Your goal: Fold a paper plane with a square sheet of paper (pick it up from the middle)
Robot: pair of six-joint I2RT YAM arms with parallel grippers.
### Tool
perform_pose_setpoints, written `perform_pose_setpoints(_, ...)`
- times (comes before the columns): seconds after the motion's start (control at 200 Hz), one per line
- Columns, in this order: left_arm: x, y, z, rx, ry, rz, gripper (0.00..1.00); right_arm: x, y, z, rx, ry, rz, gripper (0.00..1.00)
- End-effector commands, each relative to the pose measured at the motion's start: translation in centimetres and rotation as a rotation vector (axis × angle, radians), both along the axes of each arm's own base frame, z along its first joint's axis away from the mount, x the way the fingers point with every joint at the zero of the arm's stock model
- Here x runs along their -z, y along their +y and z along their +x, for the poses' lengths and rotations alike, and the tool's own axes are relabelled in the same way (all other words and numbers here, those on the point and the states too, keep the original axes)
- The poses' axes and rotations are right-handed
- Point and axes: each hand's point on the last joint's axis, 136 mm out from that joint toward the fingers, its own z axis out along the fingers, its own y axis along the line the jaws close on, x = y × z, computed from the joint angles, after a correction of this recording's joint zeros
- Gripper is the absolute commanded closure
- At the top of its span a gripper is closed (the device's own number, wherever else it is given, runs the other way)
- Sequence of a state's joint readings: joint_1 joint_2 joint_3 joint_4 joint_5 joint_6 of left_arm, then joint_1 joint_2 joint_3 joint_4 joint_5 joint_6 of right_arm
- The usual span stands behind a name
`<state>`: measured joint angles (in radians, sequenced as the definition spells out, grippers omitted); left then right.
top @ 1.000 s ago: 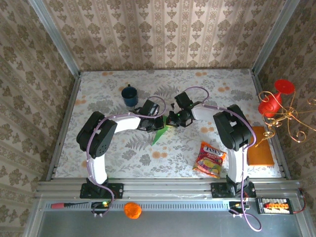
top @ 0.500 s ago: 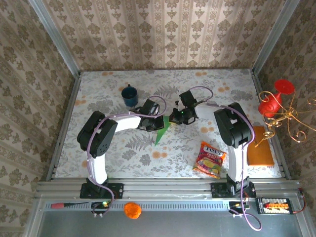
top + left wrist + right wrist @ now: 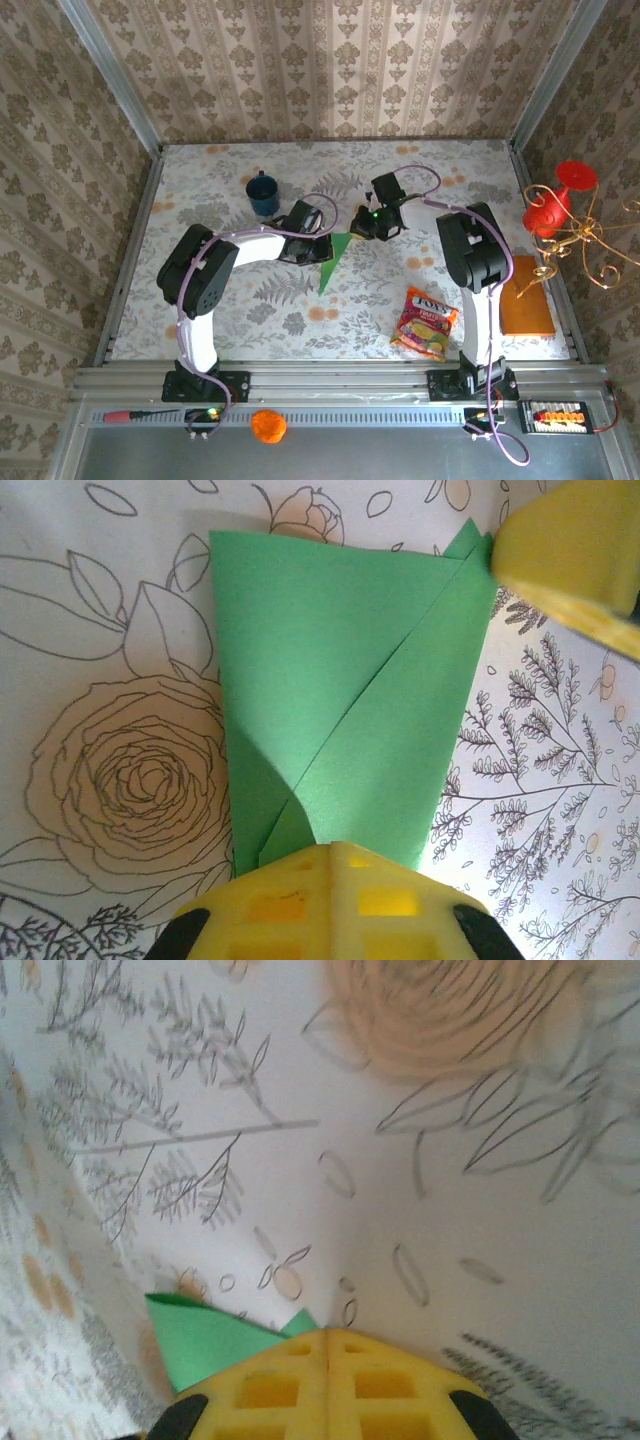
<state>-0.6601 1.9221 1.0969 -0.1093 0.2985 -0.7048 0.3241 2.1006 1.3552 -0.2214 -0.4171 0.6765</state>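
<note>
- The paper plane (image 3: pixel 332 262) lay flat near the middle of the floral table (image 3: pixel 260 320) as a slim bright-green wedge. Its near end came to a point.
- In the left wrist view, the paper plane (image 3: pixel 340 680) showed two overlapping flaps meeting along a slanted crease.
- A second earlier, less of the green had shown, and the near tip had sat slightly further left.
- The left gripper (image 3: pixel 322 247) rested at the plane's left edge, about where it had been a second before.
- From its own camera, the left gripper (image 3: pixel 330 880) had its yellow fingers closed together. The paper ran under them, but it could not be told whether any was pinched.
- The right gripper (image 3: pixel 368 225) was closed too, and it had drawn back from the plane toward the far right.
- One yellow fingertip (image 3: pixel 565 560) of the right gripper sat just beside the paper's far corner.
- In the right wrist view, a green corner (image 3: pixel 200 1340) lay just left of the closed right gripper (image 3: pixel 328 1380).
- A blue mug (image 3: pixel 264 195) stood further out on the far left. A snack packet (image 3: pixel 427 322) and an orange-brown board (image 3: pixel 527 297) lay on the near right, both well apart from the plane.
</note>
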Motion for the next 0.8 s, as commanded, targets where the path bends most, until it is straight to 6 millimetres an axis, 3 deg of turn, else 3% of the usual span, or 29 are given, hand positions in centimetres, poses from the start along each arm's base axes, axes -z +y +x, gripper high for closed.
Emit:
perform_pose_setpoints(0.0,6.3,4.7,-4.2,0.007,0.189,0.228,1.00,-0.8,-3.6,1.5,0.080,-0.054,-0.144,0.96)
perform_pose_setpoints(0.135,5.8,4.2,-3.7,0.010,0.171,0.214,1.00,-3.8,-2.3,1.2,0.038,-0.128,-0.064,0.96)
perform_pose_setpoints(0.295,4.9,3.5,-2.8,0.007,0.150,0.192,1.00,-5.9,-0.4,-1.3,-0.023,-0.176,0.003,0.96)
perform_pose_setpoints(0.515,4.4,3.0,-2.5,0.005,0.140,0.177,1.00,-4.5,2.7,-4.8,-0.118,-0.094,0.088,0.96)
perform_pose_setpoints(0.795,3.7,2.7,-2.2,0.005,0.128,0.157,1.00,-1.7,4.0,-4.3,-0.135,-0.029,0.101,0.97)
